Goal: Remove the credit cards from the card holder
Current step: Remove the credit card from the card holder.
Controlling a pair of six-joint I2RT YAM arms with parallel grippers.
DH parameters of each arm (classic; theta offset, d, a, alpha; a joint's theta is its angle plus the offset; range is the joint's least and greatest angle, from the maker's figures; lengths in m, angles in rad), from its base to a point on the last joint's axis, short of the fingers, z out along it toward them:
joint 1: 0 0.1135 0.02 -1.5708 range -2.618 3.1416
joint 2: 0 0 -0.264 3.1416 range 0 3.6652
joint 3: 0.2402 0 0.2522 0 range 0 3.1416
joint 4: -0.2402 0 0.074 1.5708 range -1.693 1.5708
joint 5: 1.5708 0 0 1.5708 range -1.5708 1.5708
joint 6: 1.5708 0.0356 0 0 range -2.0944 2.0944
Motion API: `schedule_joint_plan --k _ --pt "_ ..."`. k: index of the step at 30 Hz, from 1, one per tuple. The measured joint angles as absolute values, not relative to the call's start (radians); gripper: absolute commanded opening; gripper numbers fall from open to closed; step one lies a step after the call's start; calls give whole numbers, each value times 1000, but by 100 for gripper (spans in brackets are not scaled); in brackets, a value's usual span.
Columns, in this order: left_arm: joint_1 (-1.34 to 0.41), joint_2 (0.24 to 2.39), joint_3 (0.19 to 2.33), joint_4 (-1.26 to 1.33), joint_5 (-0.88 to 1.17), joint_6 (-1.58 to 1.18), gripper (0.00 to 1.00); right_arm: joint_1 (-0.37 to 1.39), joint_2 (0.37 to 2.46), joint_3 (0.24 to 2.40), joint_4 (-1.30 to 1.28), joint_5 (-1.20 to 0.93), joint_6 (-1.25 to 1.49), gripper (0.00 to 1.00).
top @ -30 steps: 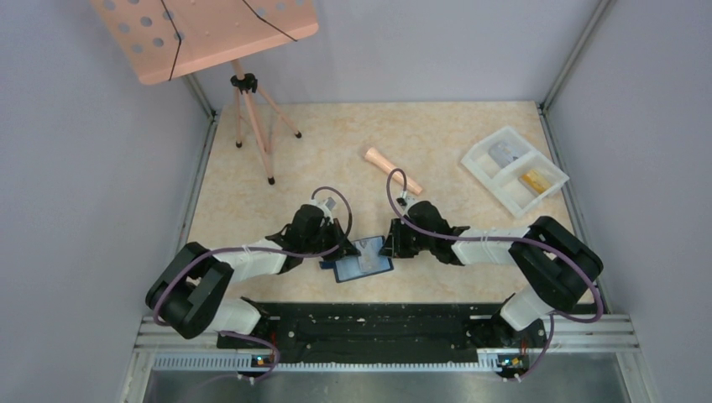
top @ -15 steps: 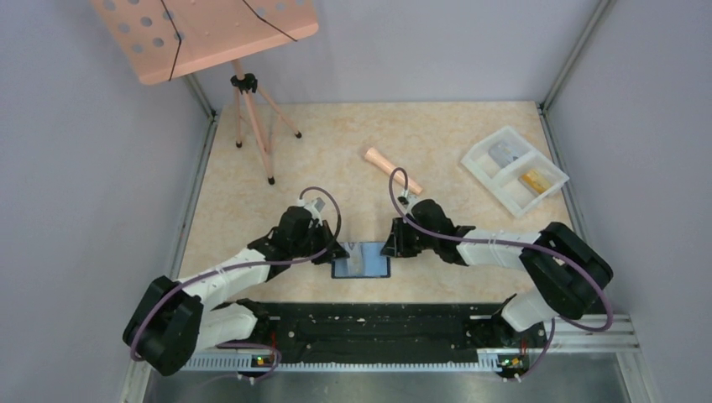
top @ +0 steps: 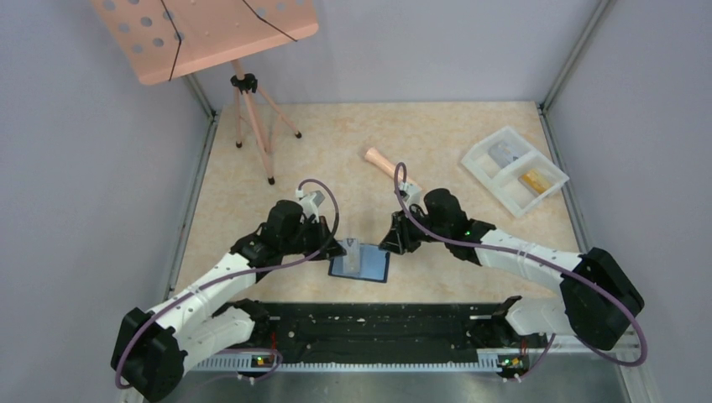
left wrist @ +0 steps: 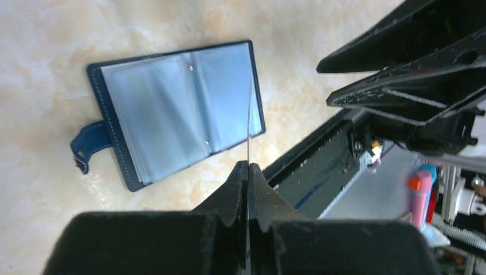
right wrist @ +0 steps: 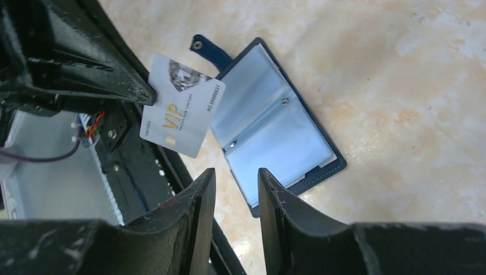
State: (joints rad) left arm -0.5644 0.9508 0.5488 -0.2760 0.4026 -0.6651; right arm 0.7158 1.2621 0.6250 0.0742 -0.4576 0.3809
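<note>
Pinching a silver VIP card (right wrist: 182, 113) by one edge, the left gripper (left wrist: 248, 167) is clenched on it and holds it above the tab end of the open card holder (right wrist: 275, 137), clear of the pockets. The holder lies flat on the table (top: 453, 134). The right gripper (right wrist: 236, 175), jaws parted and empty, hovers just beside it, apparently about to take the card. The white tray (top: 487, 186) stands well apart.
</note>
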Motion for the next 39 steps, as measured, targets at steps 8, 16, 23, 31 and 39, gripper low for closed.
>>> schedule_joint_plan --k 8,16,23,31,39 --pt "-564 957 556 -295 614 -603 0 706 1254 644 82 -695 278 38" --pt "-565 992 556 -231 791 -612 0 706 1297 683 107 -881 254 39" --pt "-565 1019 556 -206 858 -628 0 706 1376 744 128 -976 258 34" --pt "-565 1032 556 -187 879 -630 0 706 1440 786 112 -1050 254 33" --pt "-565 1032 556 -183 883 -629 0 705 1454 787 93 -1065 248 11"
